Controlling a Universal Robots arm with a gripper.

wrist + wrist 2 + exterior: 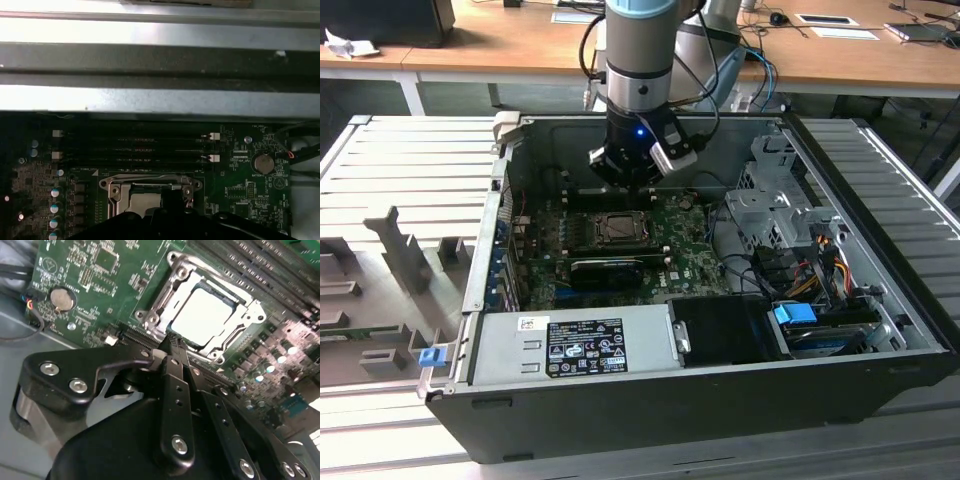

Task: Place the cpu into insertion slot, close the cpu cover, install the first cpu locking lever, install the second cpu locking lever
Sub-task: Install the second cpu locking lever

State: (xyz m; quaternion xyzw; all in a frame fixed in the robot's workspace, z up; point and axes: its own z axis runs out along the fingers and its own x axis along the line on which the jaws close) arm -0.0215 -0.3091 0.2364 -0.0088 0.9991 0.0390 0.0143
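While the arm hangs over the open computer case point(720, 400), the gripper point(635, 170) sits low inside it, just above the far edge of the insertion slot point(618, 229) in the exterior view. In the second wrist view the gripper point(172, 342) tapers to a point just beside the near edge of the socket; the black fingers point(176, 385) lie pressed together with no visible gap and nothing clamped between them.

The cpu point(202, 315) lies flat inside the insertion slot point(150, 315), its pale top face exposed and level with the surrounding frame. The cpu cover point(220, 347), a silvery metal frame with a hollow centre, lies down around the cpu and borders it on all visible sides. In the first wrist view the cpu point(142, 200) and the cpu cover point(150, 180) appear just beyond the dark gripper body, with the memory slots point(135, 150) running parallel beyond the socket.

The green motherboard point(90, 280) surrounds the socket. A round coin cell battery point(62, 298) sits on the motherboard, well apart from the socket. In the exterior view a long black card point(605, 268) lies just on the near side of the socket, and the power supply point(575, 345) occupies the near wall of the case. The case rests on a grey ribbed tabletop point(410, 160).
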